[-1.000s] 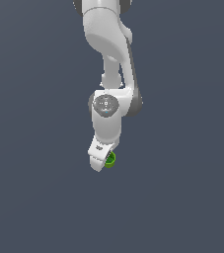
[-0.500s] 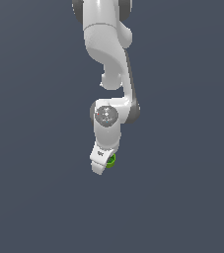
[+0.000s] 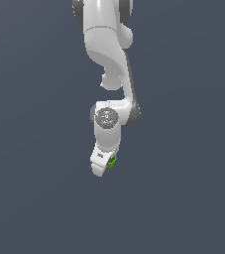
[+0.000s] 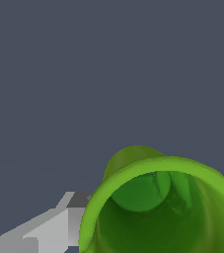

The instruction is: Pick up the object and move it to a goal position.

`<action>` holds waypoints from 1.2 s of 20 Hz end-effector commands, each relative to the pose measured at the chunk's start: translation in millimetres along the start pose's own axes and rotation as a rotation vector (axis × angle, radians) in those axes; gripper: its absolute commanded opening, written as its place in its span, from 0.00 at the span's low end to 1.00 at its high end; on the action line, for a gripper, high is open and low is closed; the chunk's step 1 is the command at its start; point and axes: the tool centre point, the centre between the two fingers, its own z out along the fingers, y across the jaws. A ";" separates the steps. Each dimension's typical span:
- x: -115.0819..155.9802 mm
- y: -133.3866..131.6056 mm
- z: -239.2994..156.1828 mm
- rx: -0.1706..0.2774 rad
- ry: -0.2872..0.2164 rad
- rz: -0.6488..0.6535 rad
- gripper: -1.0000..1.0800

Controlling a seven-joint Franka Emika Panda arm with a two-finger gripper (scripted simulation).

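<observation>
— Where's the green cup (image 3: 112,160)?
— Tucked against the claw (image 3: 103,166) at the arm's low end, seemingly clamped; one grey finger (image 4: 59,225) touches its rim.
— Anything around it?
— Only plain grey-blue backdrop; the white arm (image 3: 106,59) hides most of it.

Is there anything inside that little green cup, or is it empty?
Empty, as far as shown. The wrist view looks straight into the green cup and shows only its bare green inside and bottom. In the exterior view the gripper hides most of it.
</observation>
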 end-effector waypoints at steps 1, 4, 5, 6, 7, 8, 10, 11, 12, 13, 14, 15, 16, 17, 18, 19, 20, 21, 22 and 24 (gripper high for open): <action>0.3 -1.3 1.5 0.003 -0.001 -0.001 0.00; 0.3 -1.3 1.5 0.003 -0.001 -0.001 0.00; 0.3 -1.1 1.5 0.003 -0.001 -0.001 0.00; 0.2 -1.1 1.3 0.003 -0.001 -0.001 0.00; 0.0 -1.3 0.6 0.003 -0.001 -0.001 0.00; -0.2 -1.6 -0.6 0.003 -0.001 -0.001 0.00; -1.1 -2.4 -4.4 0.003 -0.001 -0.001 0.00; -1.7 -3.0 -7.1 0.003 -0.001 -0.001 0.00; -2.5 -3.6 -10.4 0.002 -0.001 -0.001 0.00; -3.3 -4.4 -14.0 0.002 -0.001 -0.001 0.00; -4.3 -5.3 -18.2 0.002 -0.001 -0.001 0.00; -5.3 -6.3 -22.8 0.002 -0.001 -0.001 0.00; -6.5 -7.4 -27.9 0.002 -0.001 -0.001 0.00; -7.5 -8.7 -33.5 0.002 -0.002 -0.001 0.00; -8.9 -10.1 -39.7 0.002 -0.002 -0.001 0.00; -10.4 -11.5 -46.5 0.002 -0.002 -0.001 0.00; -12.0 -13.1 -53.8 0.002 -0.002 -0.001 0.00; -13.8 -14.8 -61.7 0.002 -0.002 -0.001 0.00; -15.4 -16.7 -70.1 0.002 -0.002 -0.001 0.00; -19.6 -20.7 -88.9 0.002 -0.002 -0.001 0.00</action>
